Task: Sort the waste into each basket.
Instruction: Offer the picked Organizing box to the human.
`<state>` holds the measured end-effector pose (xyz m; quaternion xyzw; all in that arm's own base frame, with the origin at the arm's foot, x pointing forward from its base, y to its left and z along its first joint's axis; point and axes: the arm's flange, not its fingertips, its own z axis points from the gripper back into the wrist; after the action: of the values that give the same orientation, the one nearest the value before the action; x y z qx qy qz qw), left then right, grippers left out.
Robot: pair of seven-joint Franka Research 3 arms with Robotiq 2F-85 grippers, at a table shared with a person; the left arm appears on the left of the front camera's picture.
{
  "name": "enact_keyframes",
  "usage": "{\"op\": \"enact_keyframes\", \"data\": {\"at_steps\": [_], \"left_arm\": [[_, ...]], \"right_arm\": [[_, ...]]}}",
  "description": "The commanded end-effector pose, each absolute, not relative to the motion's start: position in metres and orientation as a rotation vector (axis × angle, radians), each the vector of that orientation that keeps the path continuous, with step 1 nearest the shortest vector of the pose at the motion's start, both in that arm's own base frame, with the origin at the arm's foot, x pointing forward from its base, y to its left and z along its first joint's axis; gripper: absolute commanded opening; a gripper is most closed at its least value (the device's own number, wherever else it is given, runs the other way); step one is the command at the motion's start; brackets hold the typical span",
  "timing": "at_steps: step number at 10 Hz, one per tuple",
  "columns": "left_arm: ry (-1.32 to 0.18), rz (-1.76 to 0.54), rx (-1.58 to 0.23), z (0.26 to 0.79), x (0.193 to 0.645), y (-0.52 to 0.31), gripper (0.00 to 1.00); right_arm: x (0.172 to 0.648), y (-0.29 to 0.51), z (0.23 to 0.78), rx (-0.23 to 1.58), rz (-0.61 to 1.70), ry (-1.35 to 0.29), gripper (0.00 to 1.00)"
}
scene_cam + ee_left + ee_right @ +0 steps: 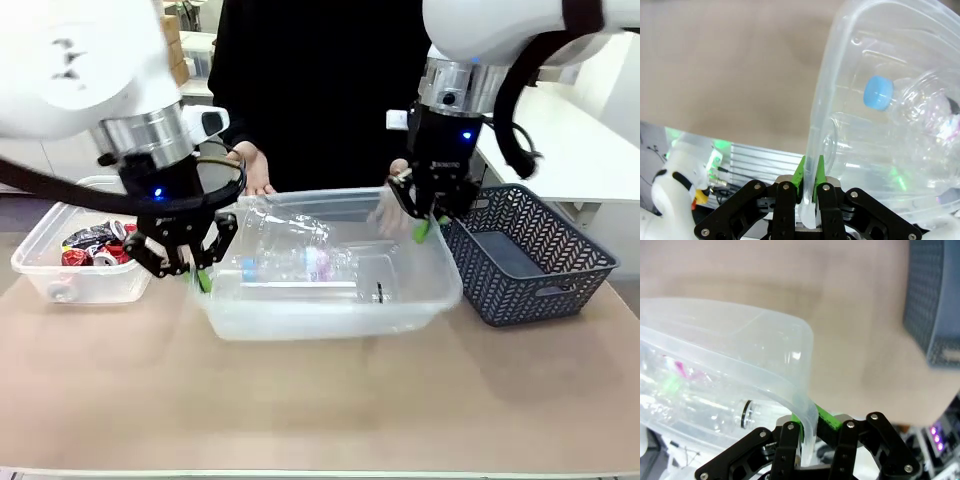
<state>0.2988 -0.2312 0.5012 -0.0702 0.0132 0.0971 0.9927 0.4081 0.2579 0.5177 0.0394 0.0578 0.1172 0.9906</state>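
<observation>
Front view, left to right: a clear tub (75, 270) sits on the bench (320, 400) at far left with crushed red and black cans (97, 245) inside. Beside it the left tool (195, 268) is clenched on the rim of the middle tub (330, 300), and the right tool (428, 222) pinches the opposite rim — a shared grip, probably to lift or shift it level. That tub holds clear plastic bottles (300, 262), one blue-capped, labels pink. The dark lattice basket (530, 255) stands at right, seemingly empty — apart from the sorting.
</observation>
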Motion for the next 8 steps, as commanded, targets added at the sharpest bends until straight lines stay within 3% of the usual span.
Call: {"op": "enact_keyframes", "data": {"at_steps": [1, 3, 6, 7, 8], "left_arm": [[0.047, 0.196, -0.215, 0.503, 0.364, -0.249, 0.07], [0.086, 0.244, -0.232, 0.477, 0.397, -0.25, 0.07], [0.144, 0.225, -0.245, 0.454, 0.414, -0.255, 0.07], [0.165, 0.248, -0.117, 0.44, 0.402, -0.215, 0.07], [0.165, 0.248, -0.117, 0.44, 0.402, -0.215, 0.07]], "right_arm": [[0.481, 0.299, 0.508, 0.193, 0.358, 0.146, 0.04], [0.503, 0.325, 0.478, 0.204, 0.392, 0.218, 0.04], [0.498, 0.324, 0.452, 0.246, 0.366, 0.282, 0.04], [0.496, 0.324, 0.445, 0.257, 0.36, 0.306, 0.04], [0.524, 0.288, 0.44, 0.129, 0.351, 0.233, 0.04]]}}
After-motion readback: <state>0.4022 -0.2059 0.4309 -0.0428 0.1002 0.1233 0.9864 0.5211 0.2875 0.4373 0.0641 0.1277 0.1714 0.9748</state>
